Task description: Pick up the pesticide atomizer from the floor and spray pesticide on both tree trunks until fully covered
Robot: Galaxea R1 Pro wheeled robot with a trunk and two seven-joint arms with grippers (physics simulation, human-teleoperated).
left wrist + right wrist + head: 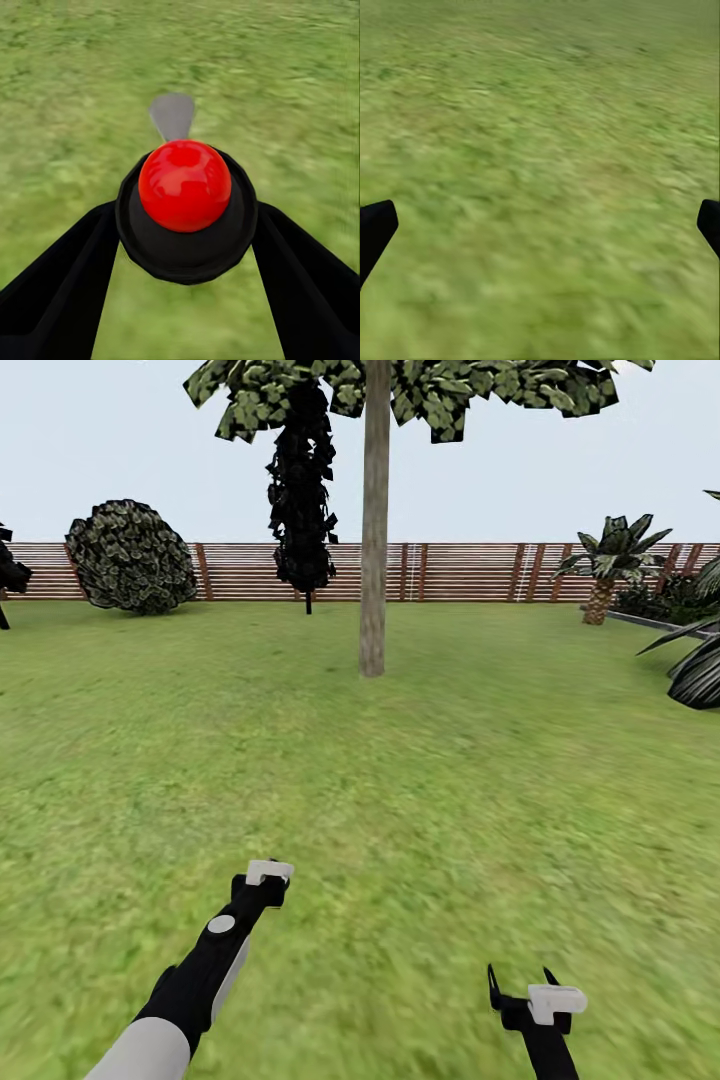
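pesticide atomizer (185, 196) sits between the left gripper (184, 300) fingers in the left wrist view — red rounded cap on a black round body, both black fingers closed against its sides, a grey nozzle-like tip pointing out past it over the grass. in the head view the left gripper (262, 880) is at lower left of the frame, arm angled up and forward; the atomizer itself is too small to make out there. right gripper (520, 988) at lower right, jaws wide apart with nothing between them, only lawn under it in the right wrist view.

tree trunk (374, 530) stands at upper centre of the head frame, well apart from both arms, fence (460, 570) behind it. no whitish specks visible on the bark or in the air — judgement: pickup is done, spraying not begun. the atomizer seems carried low and forward for the drive in; the nozzle needs raising toward the trunk once near.
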